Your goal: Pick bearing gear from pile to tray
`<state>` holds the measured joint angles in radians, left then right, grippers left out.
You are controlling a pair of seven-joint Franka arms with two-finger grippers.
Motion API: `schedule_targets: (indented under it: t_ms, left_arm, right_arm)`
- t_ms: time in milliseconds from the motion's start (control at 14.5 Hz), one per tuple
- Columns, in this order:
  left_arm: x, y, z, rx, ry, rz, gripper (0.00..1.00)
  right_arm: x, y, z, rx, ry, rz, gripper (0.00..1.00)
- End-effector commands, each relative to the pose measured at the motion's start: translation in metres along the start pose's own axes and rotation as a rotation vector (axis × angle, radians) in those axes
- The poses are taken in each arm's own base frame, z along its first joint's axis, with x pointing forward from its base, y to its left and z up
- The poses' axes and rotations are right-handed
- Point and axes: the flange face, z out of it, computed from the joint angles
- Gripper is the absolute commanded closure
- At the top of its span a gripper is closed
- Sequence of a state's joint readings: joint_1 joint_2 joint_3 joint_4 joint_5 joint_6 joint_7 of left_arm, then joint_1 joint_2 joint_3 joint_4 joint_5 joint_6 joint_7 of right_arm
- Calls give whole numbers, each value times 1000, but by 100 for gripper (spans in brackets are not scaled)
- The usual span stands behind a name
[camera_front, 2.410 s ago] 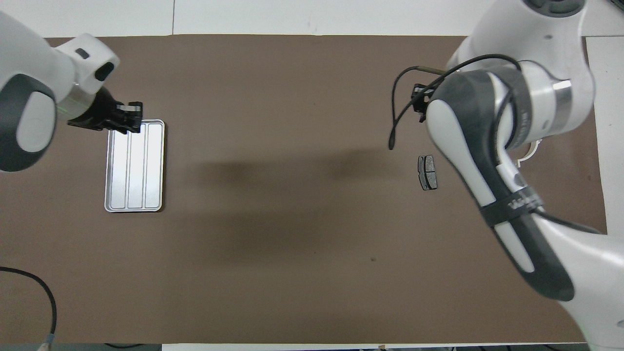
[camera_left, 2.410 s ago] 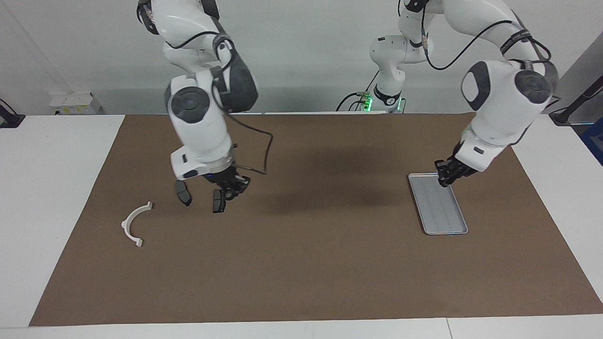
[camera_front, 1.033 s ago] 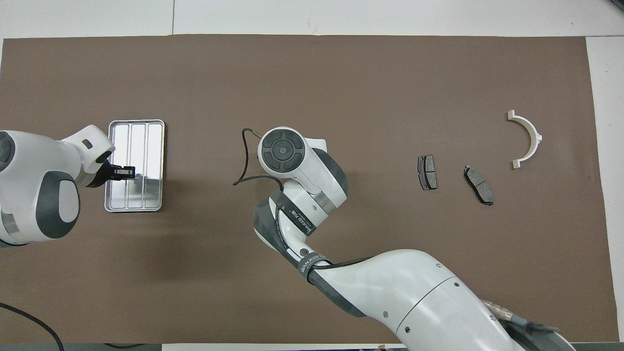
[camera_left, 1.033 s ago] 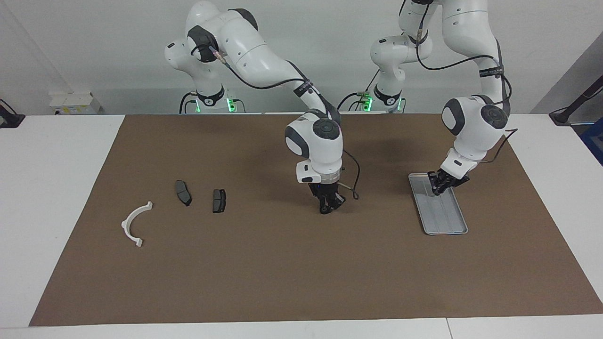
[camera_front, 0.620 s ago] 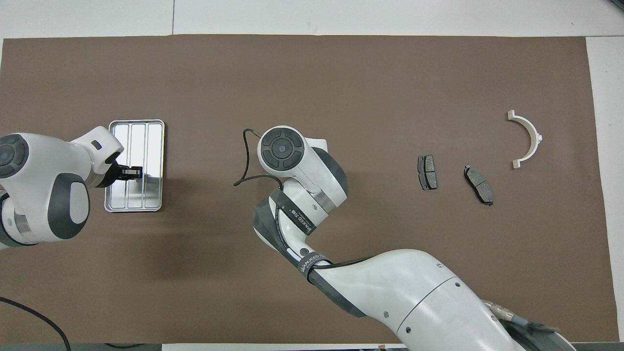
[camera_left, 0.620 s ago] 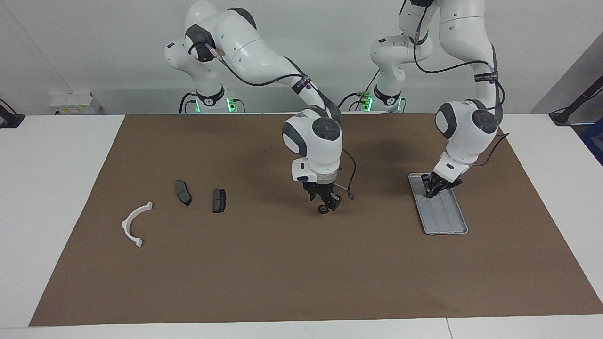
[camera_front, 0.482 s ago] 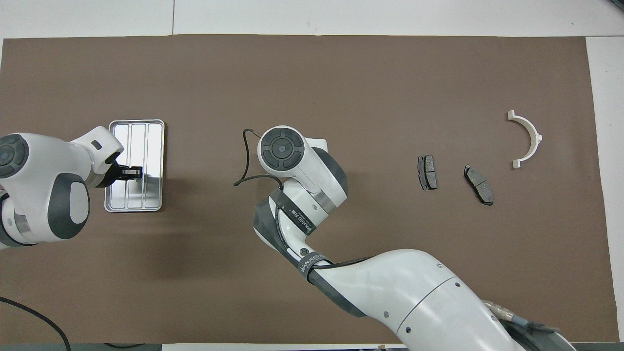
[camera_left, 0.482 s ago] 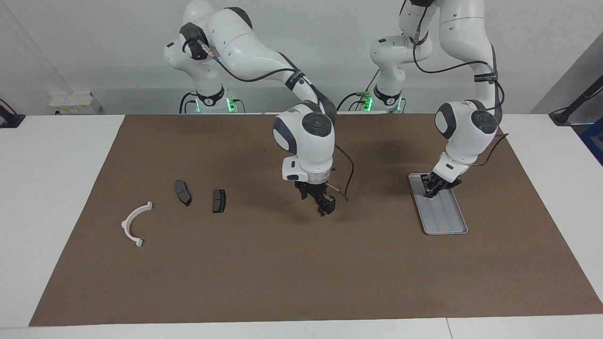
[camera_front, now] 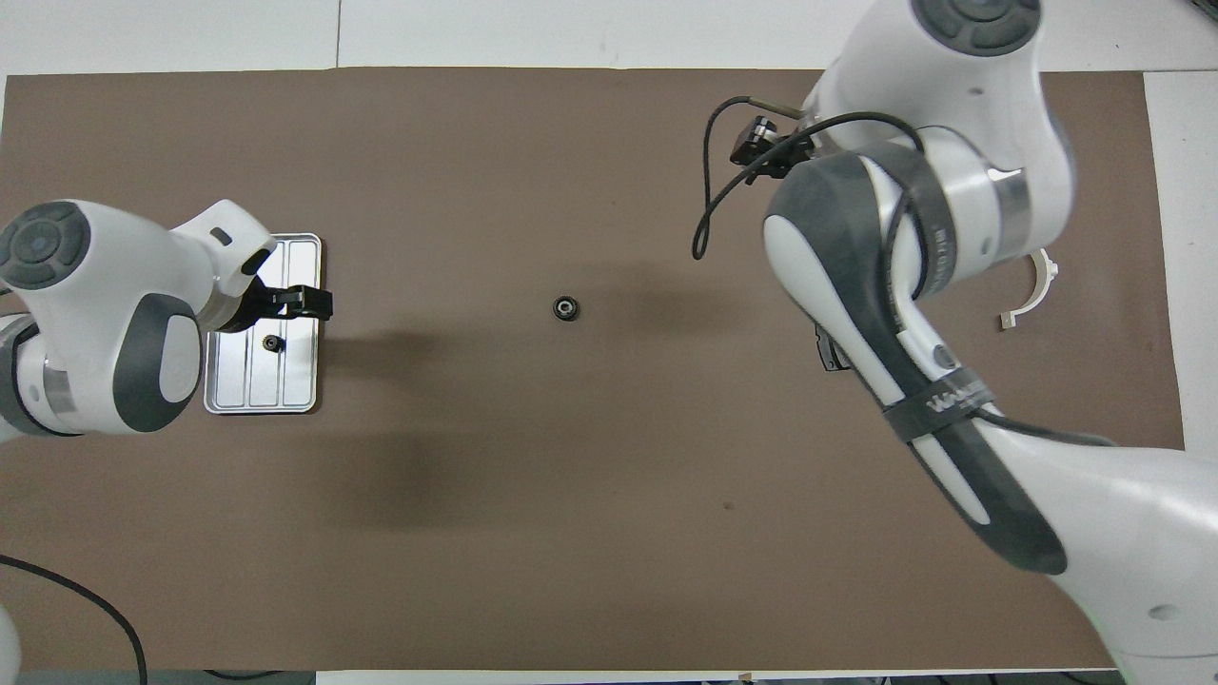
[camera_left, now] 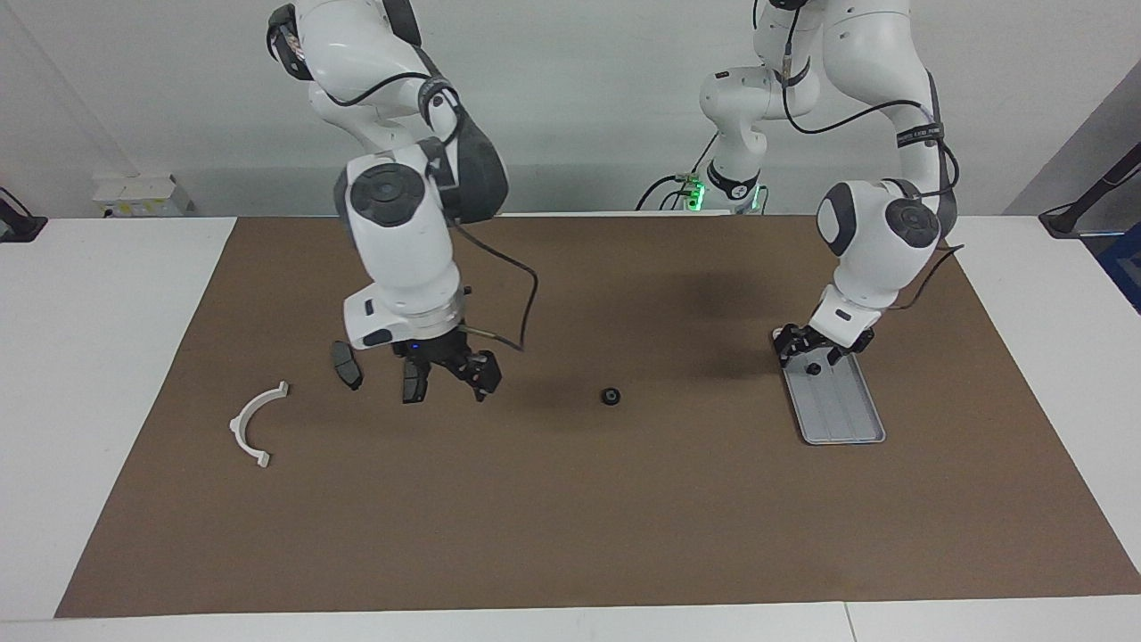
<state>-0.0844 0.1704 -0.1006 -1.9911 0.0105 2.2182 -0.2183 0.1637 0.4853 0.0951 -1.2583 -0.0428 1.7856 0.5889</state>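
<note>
The silver tray [camera_left: 842, 415] lies toward the left arm's end of the mat, and a small black bearing gear [camera_left: 813, 367] sits in its half nearer the robots. My left gripper [camera_left: 809, 346] is open just above that gear. A second black gear [camera_left: 611, 396] lies alone mid-mat. My right gripper [camera_left: 456, 373] is open and empty, high above the mat, to one side of the two dark brake pads [camera_left: 346, 366]. The white half-ring bracket [camera_left: 254, 426] lies beside them. The overhead view shows the tray [camera_front: 290, 385], the gear in it [camera_front: 272, 342], the mid-mat gear [camera_front: 567, 308], the left gripper [camera_front: 303, 303] and the bracket [camera_front: 1032, 290].
A brown mat [camera_left: 570, 535] covers the white table. In the overhead view the right arm [camera_front: 894, 238] hides most of the brake pads. A black cable [camera_front: 57, 590] hangs over the mat's corner by the left arm's base.
The right gripper left a gear on the middle of the mat and swung back toward the brake pads, now open. The left gripper opened over the tray, and a gear now lies in it.
</note>
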Motion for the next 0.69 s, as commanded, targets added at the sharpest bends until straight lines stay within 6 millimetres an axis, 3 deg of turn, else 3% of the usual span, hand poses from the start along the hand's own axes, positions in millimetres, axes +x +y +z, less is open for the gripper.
schedule_targets:
  t_ms: [0, 69, 207, 344, 482, 620]
  left_arm:
    - [5, 109, -22, 34, 27, -109, 0]
    - [1, 138, -29, 29, 25, -108, 0]
    - [-5, 188, -21, 32, 15, -140, 0]
    - [-18, 232, 11, 42, -3, -146, 0]
    - [-17, 251, 33, 57, 8, -155, 0]
    - [-15, 256, 39, 22, 45, -149, 0]
  right_arm:
    - [30, 62, 7, -9, -19, -236, 0]
    - [38, 80, 9, -14, -24, -282, 0]
    - [48, 105, 10, -36, -19, -317, 0]
    - [51, 114, 11, -47, -21, -310, 0]
    - [54, 128, 13, -48, -21, -290, 0]
    - [57, 139, 14, -47, -23, -273, 0]
